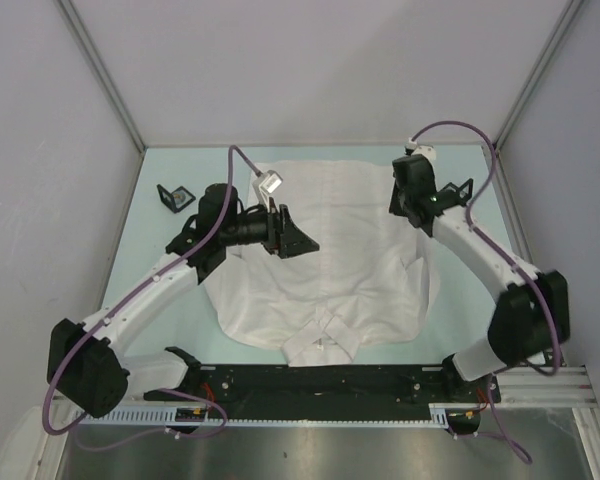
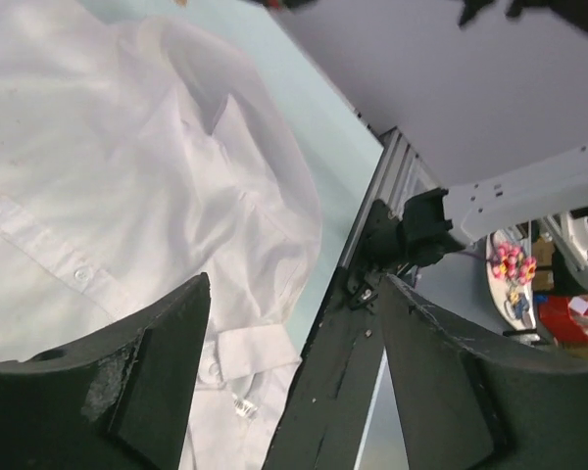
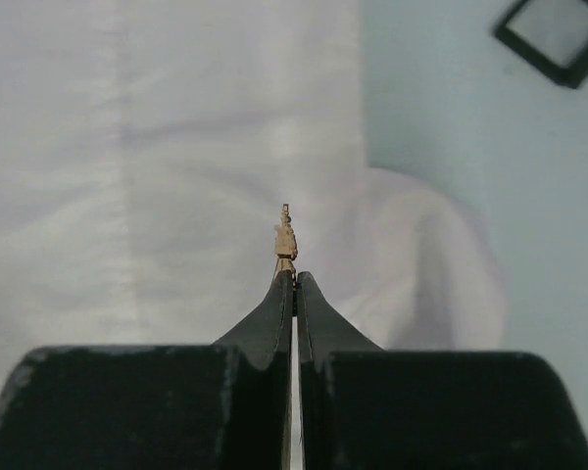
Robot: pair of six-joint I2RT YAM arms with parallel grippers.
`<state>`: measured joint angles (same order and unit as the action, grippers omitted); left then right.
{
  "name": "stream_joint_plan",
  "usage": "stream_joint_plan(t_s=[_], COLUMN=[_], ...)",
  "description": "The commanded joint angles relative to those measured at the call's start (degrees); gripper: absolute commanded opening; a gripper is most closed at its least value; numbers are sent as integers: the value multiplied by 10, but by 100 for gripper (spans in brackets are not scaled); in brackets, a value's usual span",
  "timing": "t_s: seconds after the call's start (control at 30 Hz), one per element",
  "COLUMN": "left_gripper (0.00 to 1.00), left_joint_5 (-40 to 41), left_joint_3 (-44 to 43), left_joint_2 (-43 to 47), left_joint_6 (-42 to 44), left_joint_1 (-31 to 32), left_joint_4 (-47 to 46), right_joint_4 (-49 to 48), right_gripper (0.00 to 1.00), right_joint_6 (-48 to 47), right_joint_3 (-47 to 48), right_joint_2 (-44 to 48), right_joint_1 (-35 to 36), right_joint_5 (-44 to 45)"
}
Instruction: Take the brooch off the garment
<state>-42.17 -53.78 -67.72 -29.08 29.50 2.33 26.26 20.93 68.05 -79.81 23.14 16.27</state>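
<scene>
Across the table [image 1: 180, 165] the garment [image 1: 320, 270] lies spread wide, with its collar toward my bases. My left gripper [image 2: 294, 284] hangs above its left half with the fingers spread, so nothing presses the cloth down. My right gripper [image 3: 293, 279], over the far right part of the shirt, has its fingers pressed together on the brooch [image 3: 285, 235], a tiny golden thing held only at the very tips (I cannot tell if its pin is free of the fabric). If it is not, pulling up can drag or tear the thin cloth. Such a small grip may also let the brooch slip down into the white folds.
</scene>
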Motion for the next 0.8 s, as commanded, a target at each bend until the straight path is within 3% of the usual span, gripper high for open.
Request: stream_joint_plan(t_s=[0.0, 0.23, 0.37, 0.6, 0.77], left_gripper=[74, 74, 74, 74, 74], left_joint_5=[-16, -65, -67, -59, -57], left_joint_3=[-18, 2, 7, 3, 6], left_joint_2=[-22, -38, -42, -42, -43], left_joint_6=[58, 37, 24, 31, 26], left_joint_1=[-3, -23, -23, -27, -39], left_joint_4=[29, 4, -7, 2, 0], right_joint_4=[47, 186, 194, 202, 198], right_gripper=[0, 0, 0, 0, 0], right_joint_6=[-55, -96, -132, -171, -187], right_joint_3=[120, 363, 446, 538, 570], right_joint_2=[-124, -396, -480, -564, -584], right_joint_1=[-24, -46, -63, -97, -126], right_joint_5=[209, 392, 411, 446, 417])
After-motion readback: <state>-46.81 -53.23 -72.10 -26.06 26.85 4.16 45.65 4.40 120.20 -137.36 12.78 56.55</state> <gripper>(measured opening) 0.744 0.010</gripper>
